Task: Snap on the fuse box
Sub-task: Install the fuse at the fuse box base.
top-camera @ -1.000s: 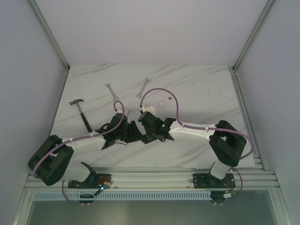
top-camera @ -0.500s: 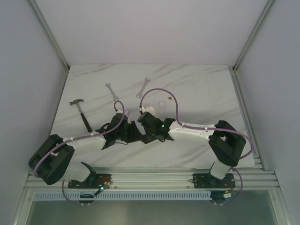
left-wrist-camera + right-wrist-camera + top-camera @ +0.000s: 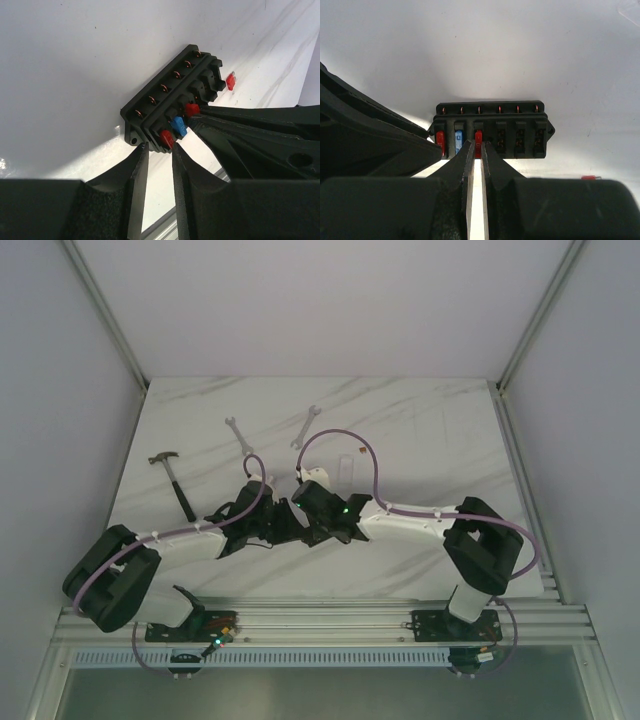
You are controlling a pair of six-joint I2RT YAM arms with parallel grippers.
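Fuse box (image 3: 492, 131) holds 3 fuses; right gripper (image 3: 476, 149), jaws narrow, pinches the 3rd fuse (image 3: 478, 137), likely seating it. Left gripper (image 3: 159, 150), narrowly parted and empty, sits at the box's end. Next: push squarely in.

We count two robot arms, a left arm (image 3: 180, 545) and a right arm (image 3: 410, 525), and on the one table (image 3: 440, 430) we count one hammer (image 3: 175, 480), two wrenches, a left wrench (image 3: 236, 432) and a right wrench (image 3: 306, 426), and one small clear cover (image 3: 347, 466). We see one fuse box (image 3: 492, 131) with six slots in a row, and three of them hold fuses, a first red fuse (image 3: 440, 140), one blue fuse (image 3: 459, 142) and a second red fuse (image 3: 478, 136), while the other three slots are bare. We also find one loose red fuse (image 3: 230, 81) on the table, which makes three red fuses and one blue fuse in all.
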